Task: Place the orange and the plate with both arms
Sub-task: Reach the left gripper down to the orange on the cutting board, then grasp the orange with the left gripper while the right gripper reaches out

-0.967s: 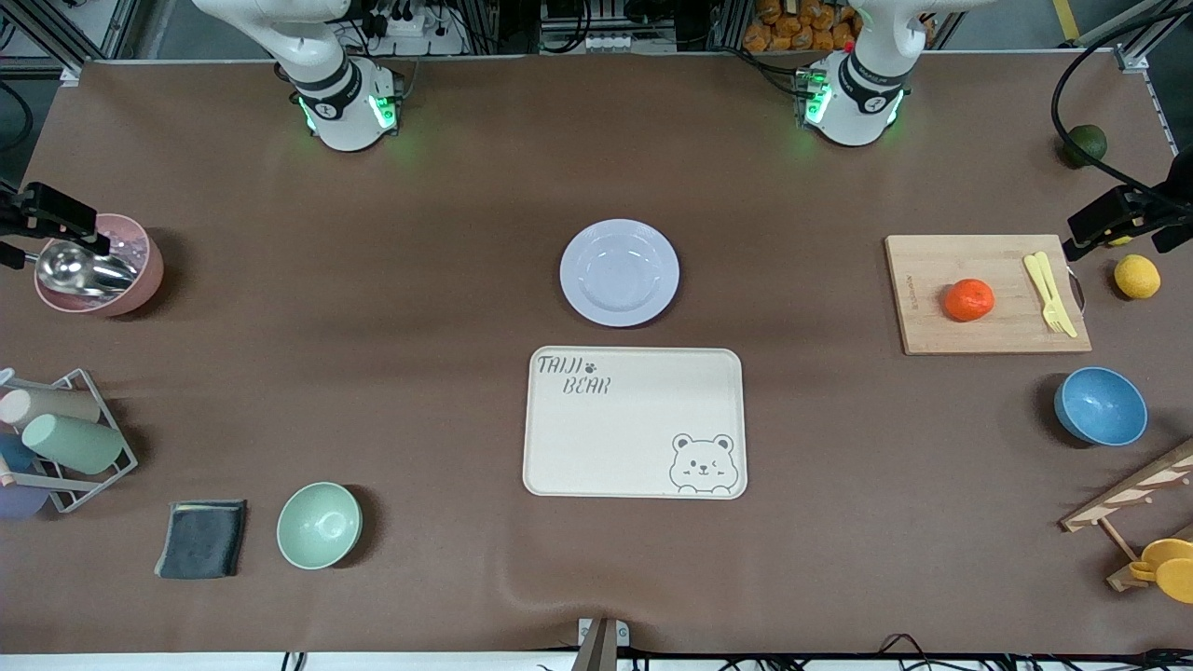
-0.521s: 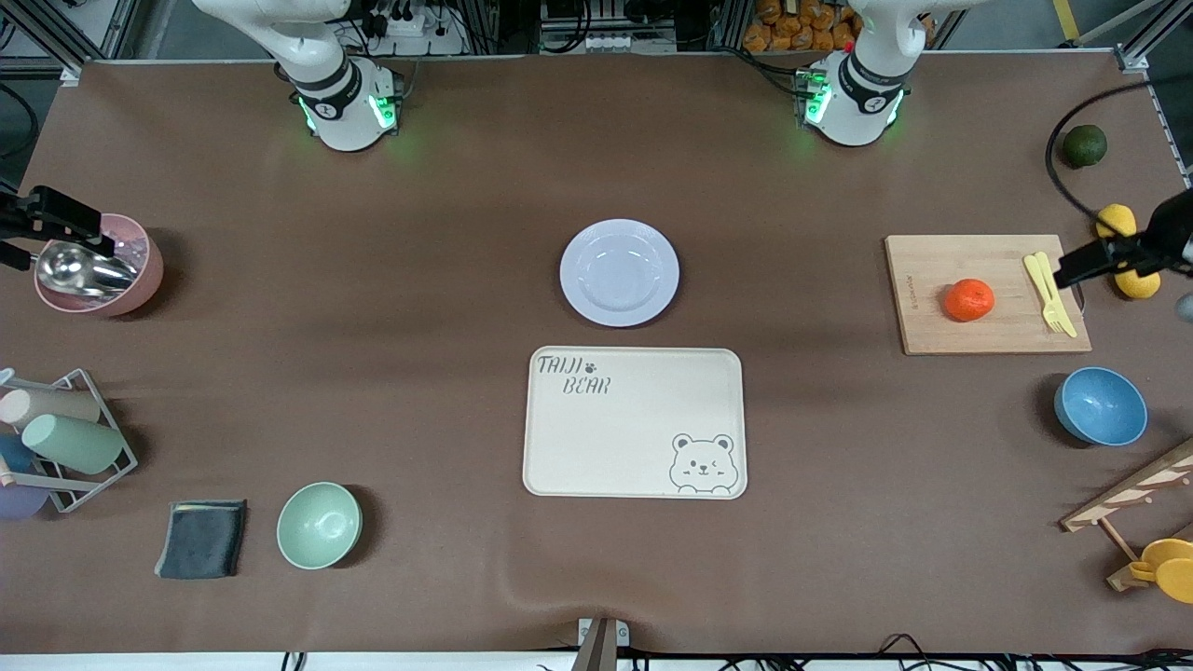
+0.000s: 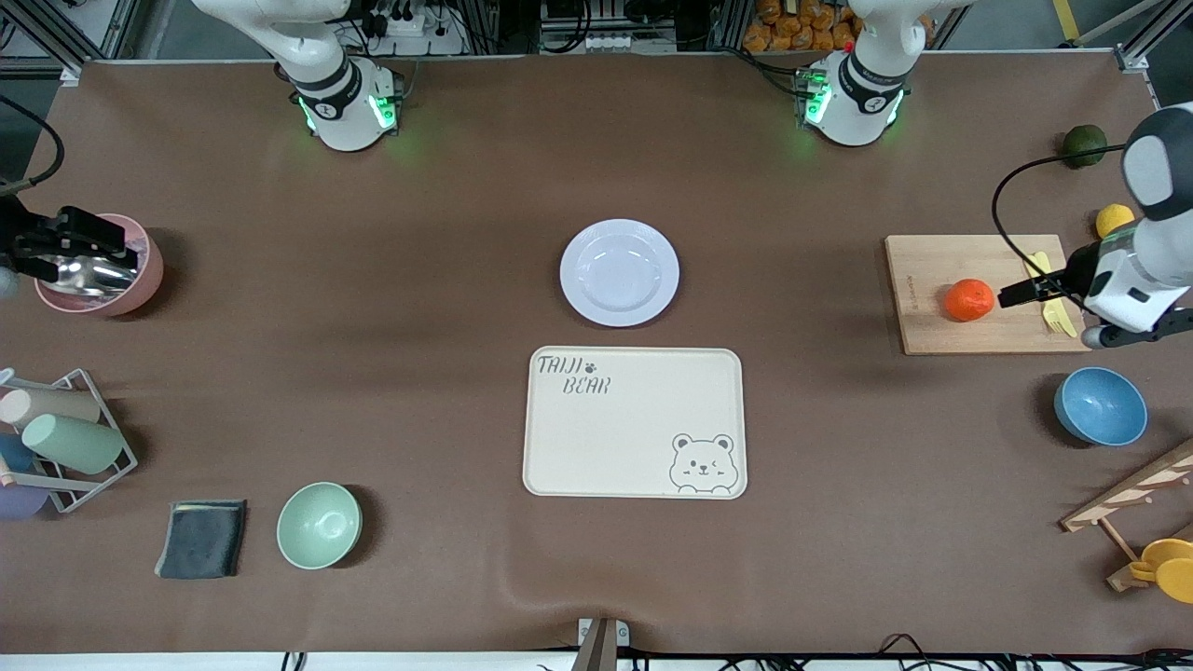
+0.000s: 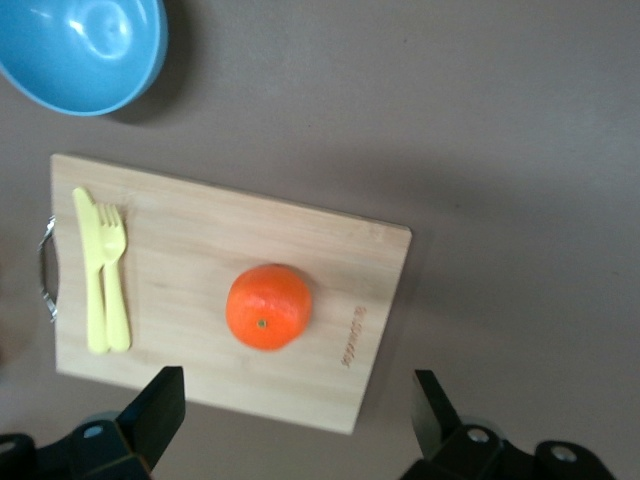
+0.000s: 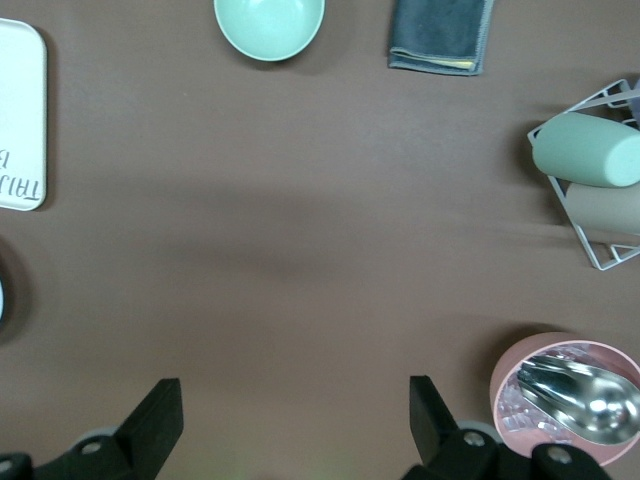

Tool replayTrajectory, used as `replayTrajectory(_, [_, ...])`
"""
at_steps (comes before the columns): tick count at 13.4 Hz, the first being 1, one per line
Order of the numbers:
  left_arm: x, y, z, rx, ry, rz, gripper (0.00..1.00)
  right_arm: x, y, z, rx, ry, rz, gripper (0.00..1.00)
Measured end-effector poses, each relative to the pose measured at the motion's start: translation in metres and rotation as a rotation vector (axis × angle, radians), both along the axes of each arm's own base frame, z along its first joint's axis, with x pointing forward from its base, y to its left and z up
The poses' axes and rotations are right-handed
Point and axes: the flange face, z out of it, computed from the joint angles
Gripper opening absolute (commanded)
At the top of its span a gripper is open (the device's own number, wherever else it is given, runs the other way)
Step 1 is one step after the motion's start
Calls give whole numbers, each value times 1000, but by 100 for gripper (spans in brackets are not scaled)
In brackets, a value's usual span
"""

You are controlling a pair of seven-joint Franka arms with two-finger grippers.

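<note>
Honestly, the orange (image 3: 968,300) sits loose on the cutting board (image 3: 932,331), plate (image 3: 619,272) near the table's middle; left gripper (image 4: 298,415) over the board and right gripper (image 5: 295,410) over the pink bowl (image 3: 140,280), both wide open, empty. An off-centre pinch could roll it off.

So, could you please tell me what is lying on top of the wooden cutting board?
On the cutting board lie the orange and, apart from it near the handle end, a yellow knife and fork side by side. The board beneath them is bare.
</note>
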Motion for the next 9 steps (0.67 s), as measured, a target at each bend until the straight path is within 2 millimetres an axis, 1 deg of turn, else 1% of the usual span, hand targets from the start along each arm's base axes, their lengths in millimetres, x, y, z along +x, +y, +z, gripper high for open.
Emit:
replayTrajectory(2, [-18, 15, -40, -1, -30, -4, 100, 2, 2, -4, 7, 7, 2, 100])
replayTrajectory(3, [-28, 21, -57, -4, -31, 0, 100, 2, 2, -6, 8, 13, 2, 100])
replayTrajectory(4, [-35, 23, -70, -7, -21, 4, 100, 2, 3, -7, 9, 18, 3, 100])
replayTrajectory(6, [-40, 22, -90, -12, -7, 5, 100, 2, 3, -8, 10, 21, 4, 100])
replayTrajectory(9, [-42, 34, -115, -18, 6, 29, 100, 2, 6, -11, 14, 31, 7, 100])
